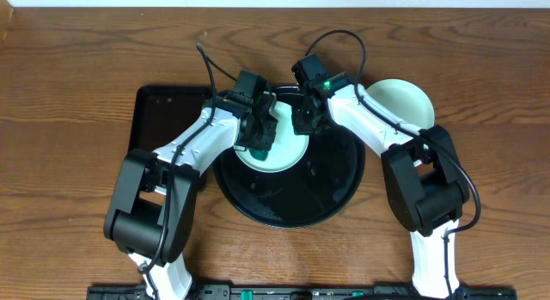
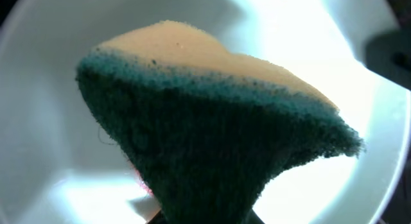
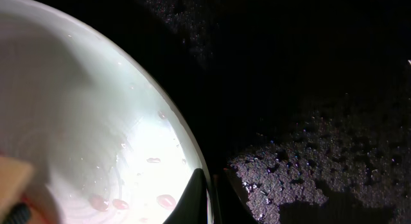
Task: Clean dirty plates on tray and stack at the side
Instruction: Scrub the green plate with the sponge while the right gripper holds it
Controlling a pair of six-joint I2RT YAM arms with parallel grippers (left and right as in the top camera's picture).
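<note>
A pale mint plate (image 1: 288,156) lies on the large round black tray (image 1: 326,188), at its back left. My left gripper (image 1: 260,137) is shut on a green-and-yellow sponge (image 2: 212,128) and presses it onto this plate (image 2: 45,121). My right gripper (image 1: 303,121) is shut on the plate's right rim (image 3: 200,179); pink drops dot the wet plate (image 3: 96,140). The sponge corner shows in the right wrist view (image 3: 11,176). A second pale plate (image 1: 400,102) sits on the table right of the tray. A third plate is not visible.
A rectangular black tray (image 1: 168,119) lies left of the round tray, under my left arm. The round tray's surface (image 3: 321,166) is wet with droplets. Wooden table (image 1: 69,119) surrounds everything.
</note>
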